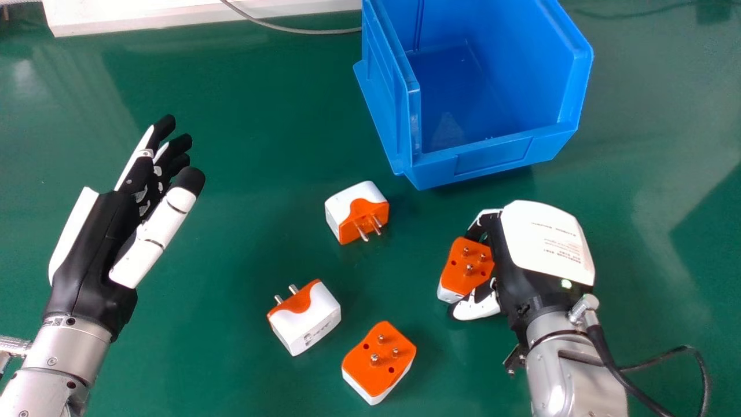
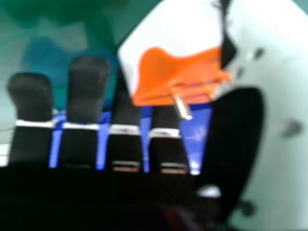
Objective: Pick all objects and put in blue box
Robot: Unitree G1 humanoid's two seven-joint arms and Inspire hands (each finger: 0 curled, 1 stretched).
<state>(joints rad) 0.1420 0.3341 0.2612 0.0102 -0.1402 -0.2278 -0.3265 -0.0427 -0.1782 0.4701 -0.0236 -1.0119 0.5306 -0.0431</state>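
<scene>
We had the R hand point(image 1: 538, 249) on the R side of the tbl, nearer us than the blue plastic bin point(image 1: 492, 164). Its fingers were curled round an orange-and-white plug adapter point(image 1: 466, 266), w/ the thumb on the near side & fingers on the far side. That adapter's orange face was up, pins showing; we couldn't tell if it was off the tbl or resting on it. In the R hand view, it sat btwn fingers & thumb, w/ blue visible thru the finger gaps.

Our L hand point(image 1: 104, 249) was at the L of the head view, well apart from the adapters. Its fingers were wide & almost straight, thumb out to the side.

Three more adapters were on the green tabletop point(image 1: 231, 174), btwn our hands. The far adapter point(image 1: 359, 202) was just beside the bin's near L corner, pins twd us. The L adapter point(image 1: 312, 321) lay nearer us, w/ pins pointing away & its white socket side twd us. The nearest adapter point(image 1: 379, 359) was to the R of that one, orange face & pins up.

The bin stood upright at the far side, R of ctr, open top up. Farther L, we had a white panel point(image 1: 145, 14) along the far edge, w/ a gray cable point(image 1: 278, 26) running from it to the bin's L side. A black cable point(image 1: 622, 379) ran along our R forearm.
</scene>
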